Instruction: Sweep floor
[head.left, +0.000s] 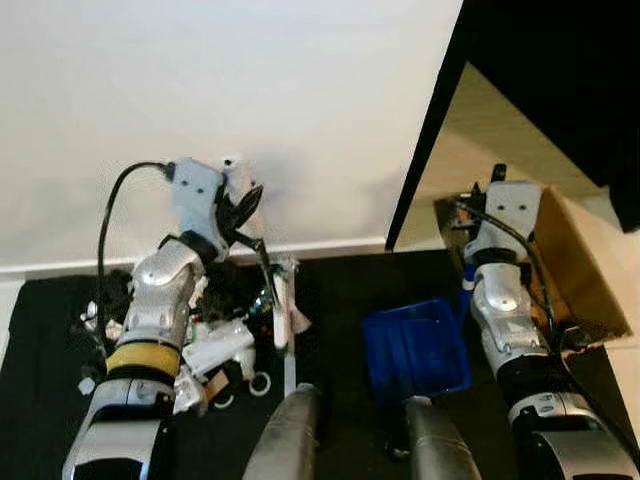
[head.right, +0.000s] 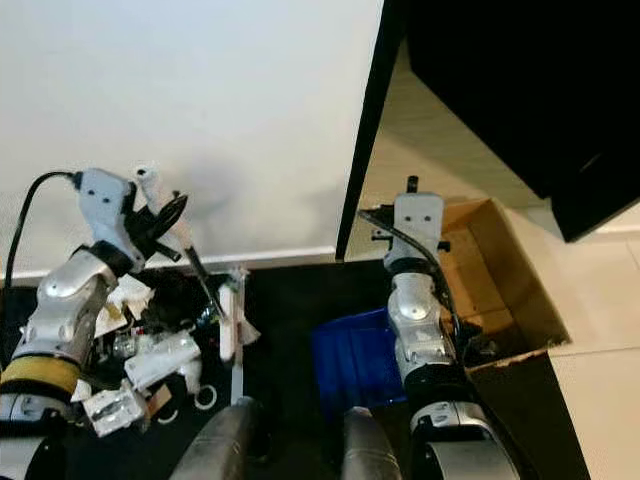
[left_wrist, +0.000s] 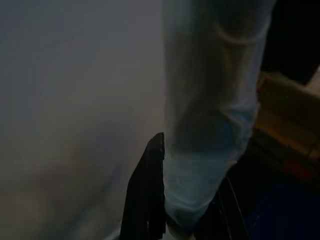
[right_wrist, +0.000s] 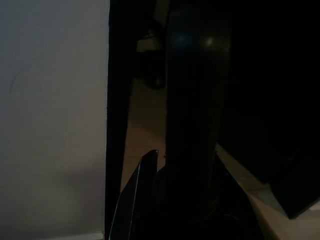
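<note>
My left gripper (head.left: 243, 207) is closed on the white broom handle (left_wrist: 210, 115). My right gripper (right_wrist: 175, 200) grips the dark dustpan handle (right_wrist: 192, 100). The blue dustpan (head.left: 417, 347) sits on the black floor beside the trash pile (head.left: 215, 340). Next I push trash toward it.

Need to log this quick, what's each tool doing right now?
Left tool: closed on the white broom handle.
Right tool: closed on a dark handle.
</note>
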